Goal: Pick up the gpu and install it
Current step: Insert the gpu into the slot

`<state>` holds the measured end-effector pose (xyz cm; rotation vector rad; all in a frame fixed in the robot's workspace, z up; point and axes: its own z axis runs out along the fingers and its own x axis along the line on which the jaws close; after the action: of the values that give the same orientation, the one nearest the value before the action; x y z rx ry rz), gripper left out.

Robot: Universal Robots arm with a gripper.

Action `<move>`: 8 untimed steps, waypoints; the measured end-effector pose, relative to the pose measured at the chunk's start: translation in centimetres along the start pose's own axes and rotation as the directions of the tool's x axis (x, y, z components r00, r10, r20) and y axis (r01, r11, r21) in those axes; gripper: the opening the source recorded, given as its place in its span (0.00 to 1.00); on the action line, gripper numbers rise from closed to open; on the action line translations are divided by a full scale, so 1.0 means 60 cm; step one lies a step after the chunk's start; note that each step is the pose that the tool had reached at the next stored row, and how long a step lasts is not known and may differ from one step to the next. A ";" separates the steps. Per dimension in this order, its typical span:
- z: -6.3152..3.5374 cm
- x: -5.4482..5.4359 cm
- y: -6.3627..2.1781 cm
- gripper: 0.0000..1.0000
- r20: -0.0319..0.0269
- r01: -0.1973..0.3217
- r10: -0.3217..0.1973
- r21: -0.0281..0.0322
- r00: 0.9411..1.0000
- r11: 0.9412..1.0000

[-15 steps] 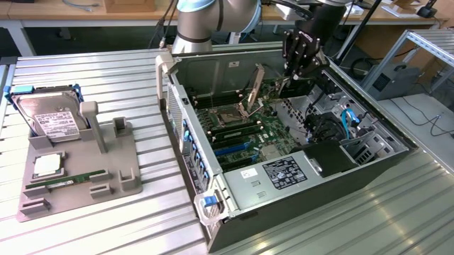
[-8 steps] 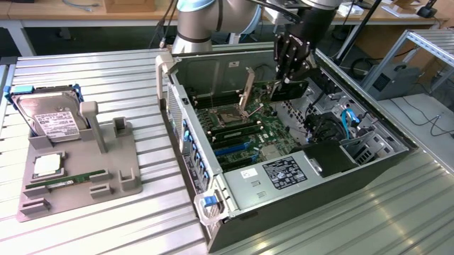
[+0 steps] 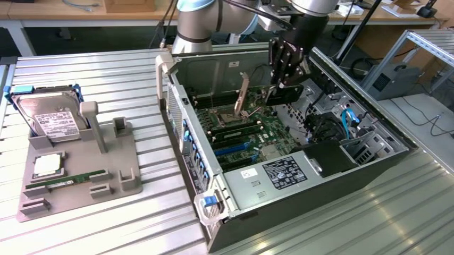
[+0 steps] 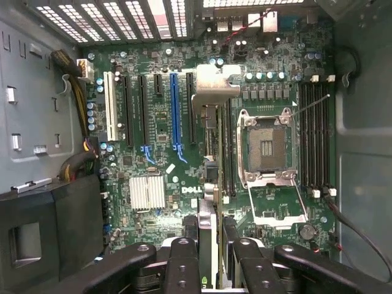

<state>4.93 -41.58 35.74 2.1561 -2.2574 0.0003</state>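
The gpu (image 3: 284, 96) is a dark flat card hanging on edge inside the open computer case (image 3: 186, 133), above the green motherboard (image 3: 248, 133). My gripper (image 3: 286, 79) reaches down from above and is shut on the card's upper edge. In the wrist view the gpu (image 4: 211, 184) appears edge-on as a thin strip with its silver bracket (image 4: 213, 86) at the far end. It runs between my two black fingers (image 4: 184, 260), and my gripper (image 4: 210, 260) is closed on it. The card lies over the strip of board between the black expansion slots (image 4: 190, 110) and the CPU socket (image 4: 267, 147). I cannot tell whether it touches a slot.
A grey holder (image 3: 78, 175) on the slatted table at the exterior view's left carries a silver hard drive (image 3: 53, 119) and a green memory stick (image 3: 67, 180). Inside the case are a raised socket lever (image 3: 245, 93), a blue slot (image 4: 174, 110), a heatsink (image 4: 147, 192) and a grey drive cage (image 3: 330, 156).
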 end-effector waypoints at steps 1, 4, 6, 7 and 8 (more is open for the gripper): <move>0.003 0.000 0.002 0.27 0.000 0.000 0.000 0.000 1.000 1.000; 0.009 0.001 0.005 0.27 0.000 0.000 0.000 0.000 1.000 1.000; 0.011 0.001 0.006 0.27 0.000 0.000 0.000 0.000 1.000 1.000; 0.012 0.001 0.007 0.27 0.000 0.000 0.000 0.000 1.000 1.000; 0.014 0.002 0.008 0.27 0.000 0.000 0.000 0.000 1.000 1.000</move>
<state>4.44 -41.67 34.90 2.1561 -2.2574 0.0002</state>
